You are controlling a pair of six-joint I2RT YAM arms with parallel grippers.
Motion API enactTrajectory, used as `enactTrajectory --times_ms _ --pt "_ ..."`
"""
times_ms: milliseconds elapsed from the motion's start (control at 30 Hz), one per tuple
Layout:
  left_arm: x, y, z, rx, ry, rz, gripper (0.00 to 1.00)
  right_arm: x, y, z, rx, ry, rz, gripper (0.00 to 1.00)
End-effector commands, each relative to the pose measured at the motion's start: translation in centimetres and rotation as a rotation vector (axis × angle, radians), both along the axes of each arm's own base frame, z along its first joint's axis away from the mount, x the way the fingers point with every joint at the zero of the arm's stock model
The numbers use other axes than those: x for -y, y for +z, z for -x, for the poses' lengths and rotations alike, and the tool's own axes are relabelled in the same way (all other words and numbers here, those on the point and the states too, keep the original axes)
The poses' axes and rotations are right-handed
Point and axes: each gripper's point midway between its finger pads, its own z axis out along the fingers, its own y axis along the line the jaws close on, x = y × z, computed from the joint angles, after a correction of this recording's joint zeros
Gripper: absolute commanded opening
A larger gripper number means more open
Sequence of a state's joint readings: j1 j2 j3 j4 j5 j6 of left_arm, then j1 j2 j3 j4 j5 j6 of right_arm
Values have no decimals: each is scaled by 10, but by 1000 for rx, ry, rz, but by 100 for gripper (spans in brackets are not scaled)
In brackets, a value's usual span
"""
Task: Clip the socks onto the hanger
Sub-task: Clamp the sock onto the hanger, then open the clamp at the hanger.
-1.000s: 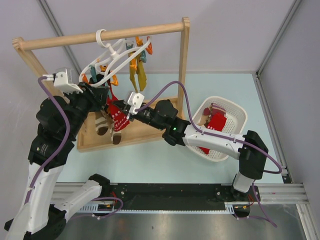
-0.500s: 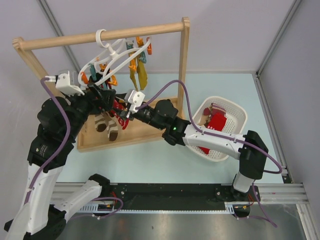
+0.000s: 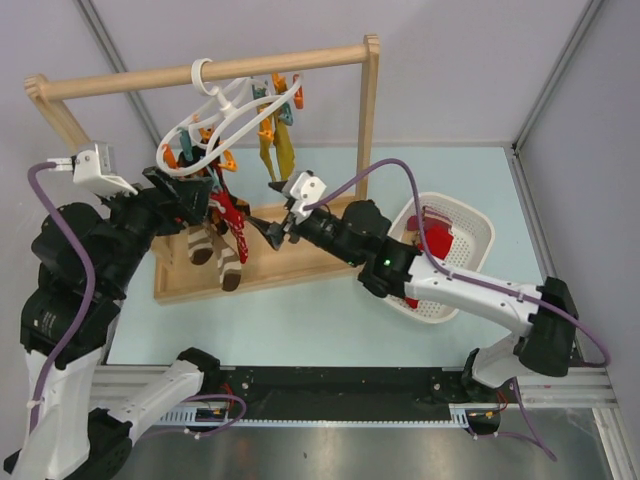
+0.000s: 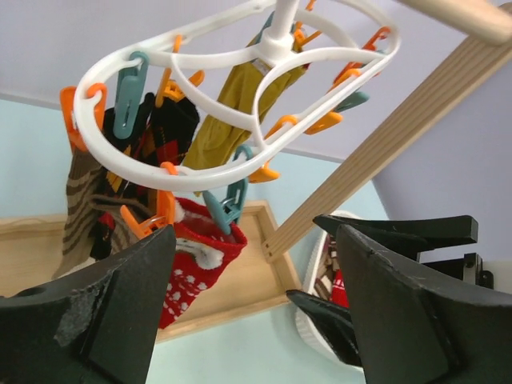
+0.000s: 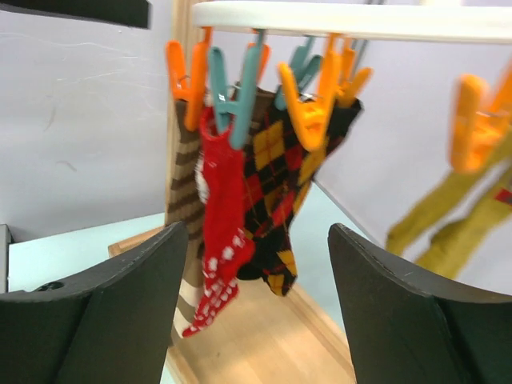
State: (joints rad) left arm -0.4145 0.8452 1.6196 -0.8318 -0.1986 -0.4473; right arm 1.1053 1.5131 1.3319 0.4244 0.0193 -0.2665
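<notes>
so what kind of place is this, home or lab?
Likely a lab robot cell: aluminium-framed panel walls, a pale blue table, and a wooden rail frame staged with a peg hanger.

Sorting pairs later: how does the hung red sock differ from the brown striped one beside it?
The red sock has white spots; the brown sock has cream stripes. The red sock hangs from a teal peg, the brown sock under an orange peg. Both hang from the hanger.

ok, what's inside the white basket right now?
A red patterned sock and a brown striped sock lie in the white basket. The right arm covers its near-left part, so anything there is hidden.
</notes>
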Motion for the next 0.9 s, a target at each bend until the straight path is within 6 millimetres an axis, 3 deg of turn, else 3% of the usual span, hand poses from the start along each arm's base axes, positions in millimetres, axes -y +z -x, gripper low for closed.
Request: enactTrajectory --times_ms 0,100,133,167,233,267,333,600,767,867 --pt "17 14 5 -14 -73 85 86 43 15 -2 -53 -76 -38 77" --pt "29 24 5 -3 -111 120 85 60 0 -6 -85 -117 -14 77" --pt "36 27 7 -1 -134 128 85 70 6 -4 -82 -128 -30 77" --pt "44 28 4 -9 -145 128 84 74 -5 -5 -96 -136 -11 78" --pt "63 29 7 -19 -198 126 84 89 -1 -6 -99 -159 -28 78" --pt "62 32 3 -16 -162 122 84 94 -9 -7 -110 -168 -16 78" --pt "80 25 -1 -43 -171 87 84 104 -14 -11 -125 -190 -18 78" --pt "67 2 -30 -78 70 24 83 151 -24 -10 -155 -249 -44 77" --pt "58 -8 -43 -73 178 -25 69 186 -35 -19 -185 -321 -88 77" --pt "46 -11 -47 -70 258 -63 66 207 -38 -24 -190 -357 -114 77"
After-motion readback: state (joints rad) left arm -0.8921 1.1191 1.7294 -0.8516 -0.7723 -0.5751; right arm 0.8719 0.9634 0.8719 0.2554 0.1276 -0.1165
